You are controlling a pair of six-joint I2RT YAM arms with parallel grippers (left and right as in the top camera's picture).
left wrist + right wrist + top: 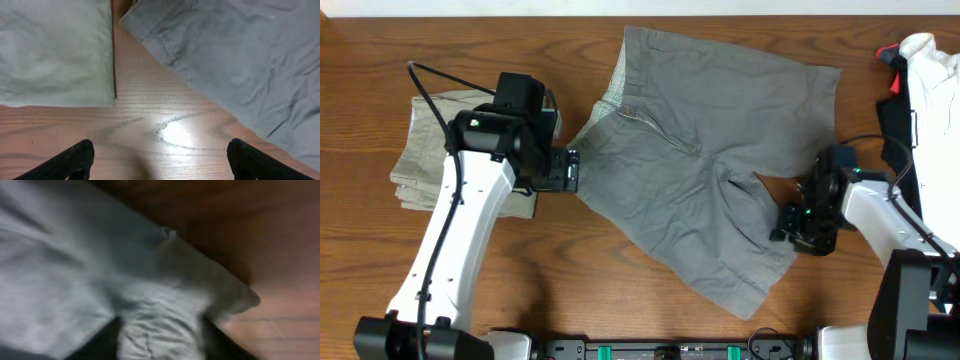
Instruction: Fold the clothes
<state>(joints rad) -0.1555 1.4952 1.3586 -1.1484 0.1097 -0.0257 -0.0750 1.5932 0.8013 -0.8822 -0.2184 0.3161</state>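
The clothes, a pair of medium-grey shorts, lie spread out flat across the middle of the table. My right gripper is at the shorts' right leg hem. In the right wrist view its dark fingers close on a wrinkled bunch of grey cloth, with the hem corner sticking out over the wood. My left gripper hovers by the shorts' left waistband edge. Seen from the left wrist, it stands open over bare wood, and the grey shorts lie ahead to the right.
A folded pair of pale beige shorts lies at the left, under the left arm, and shows in the left wrist view. A white-and-black garment with a red bit lies at the right edge. Bare wooden table runs along the front.
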